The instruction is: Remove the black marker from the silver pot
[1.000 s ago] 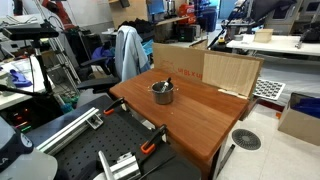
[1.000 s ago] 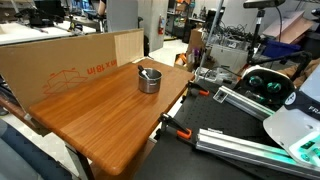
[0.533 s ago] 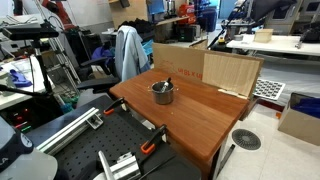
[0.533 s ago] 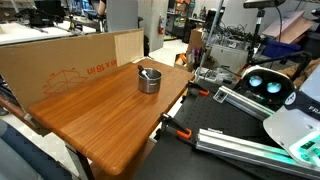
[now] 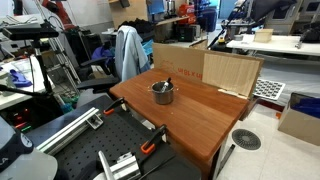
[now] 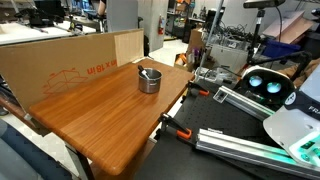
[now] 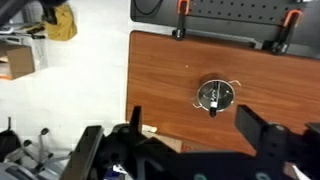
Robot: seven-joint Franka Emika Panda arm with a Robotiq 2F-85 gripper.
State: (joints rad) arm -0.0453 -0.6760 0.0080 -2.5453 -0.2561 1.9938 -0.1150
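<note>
The silver pot [image 5: 162, 93] stands on the wooden table [image 5: 190, 115], about midway between its front and back edges; it shows in both exterior views [image 6: 148, 80] and from high above in the wrist view [image 7: 214, 96]. The black marker [image 7: 212, 102] lies slanted inside it, one end sticking over the rim [image 6: 144, 69]. My gripper [image 7: 195, 128] is open and empty, high above the table, its two dark fingers framing the bottom of the wrist view. It does not show in the exterior views.
A cardboard sheet [image 5: 200, 68] stands along the table's back edge [image 6: 60, 62]. Orange clamps [image 7: 181, 8] sit on the edge of the black pegboard base [image 6: 240, 140] beside the table. Chairs, desks and lab clutter surround the table.
</note>
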